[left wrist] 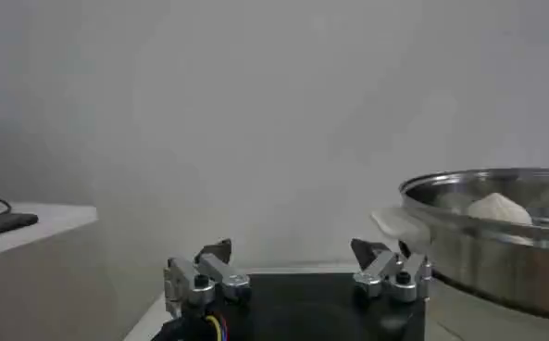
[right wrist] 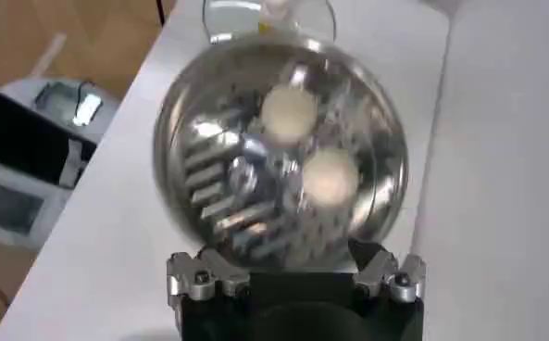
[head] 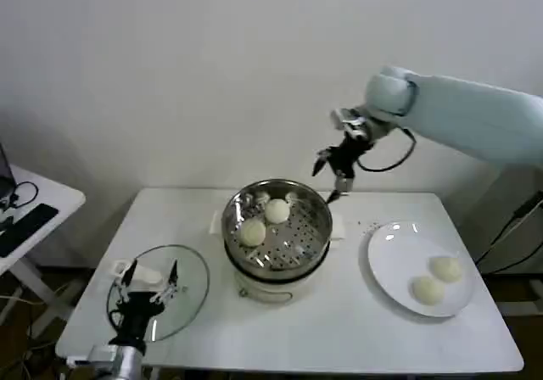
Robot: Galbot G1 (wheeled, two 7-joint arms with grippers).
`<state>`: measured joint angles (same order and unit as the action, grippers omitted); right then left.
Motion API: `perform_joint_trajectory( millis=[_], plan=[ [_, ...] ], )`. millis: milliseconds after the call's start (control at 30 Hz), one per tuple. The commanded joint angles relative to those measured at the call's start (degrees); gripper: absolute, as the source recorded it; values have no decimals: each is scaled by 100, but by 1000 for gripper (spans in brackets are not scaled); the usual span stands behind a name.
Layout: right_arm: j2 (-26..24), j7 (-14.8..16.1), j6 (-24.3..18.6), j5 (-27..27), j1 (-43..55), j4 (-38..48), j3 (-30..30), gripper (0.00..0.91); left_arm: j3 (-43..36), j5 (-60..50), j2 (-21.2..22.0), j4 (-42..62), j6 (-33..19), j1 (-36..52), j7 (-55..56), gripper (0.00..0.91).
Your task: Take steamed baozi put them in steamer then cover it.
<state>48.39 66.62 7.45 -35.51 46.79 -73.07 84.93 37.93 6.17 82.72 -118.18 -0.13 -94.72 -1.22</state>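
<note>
Right gripper (head: 333,176): raised above the far rim of the steamer, fingers spread wide, holding nothing; open air all round the fingers.
Steamer (head: 316,246): mid-surface, uncovered, directly below and just forward of the right fingers; rim clear on all sides.
Baozi in steamer: two, one (head: 253,232) on the perforated tray toward the left gripper's side, one (head: 277,211) just behind it, both well inside the rim.
Baozi on plate: two, (head: 445,268) and (head: 428,290), close together on the white plate (head: 390,261), well off to the right of the right fingers.
Left gripper (head: 148,282): low at the near left edge of the surface, fingers wide apart, empty.
Glass lid (head: 193,265): flat on the surface under the left fingers, near the surface edge, beside the steamer base.
Surface (head: 339,329): bare stretch between steamer and plate.
</note>
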Motion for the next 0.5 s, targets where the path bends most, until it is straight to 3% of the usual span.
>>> perform_joint_trajectory(
  millis=[33, 233, 367, 500],
  plan=[
    [-2404, 107, -386, 1688, -1233, -919, -972, 907, 3, 35, -28, -80, 106, -59, 4, 907],
    [-2963, 60, -477, 2543, -3180, -1181, -2504, 907, 30, -3, 0, -114, 87, -143, 7, 907],
    [-3051, 59, -692, 3047, -4570, -1055, -3426, 907, 46, -13, -15, -105, 80, -189, 5, 907],
    [-2956, -14, -706, 3284, -4734, -884, -3392, 907, 33, -60, 4, -59, 71, -156, 13, 907]
  ],
)
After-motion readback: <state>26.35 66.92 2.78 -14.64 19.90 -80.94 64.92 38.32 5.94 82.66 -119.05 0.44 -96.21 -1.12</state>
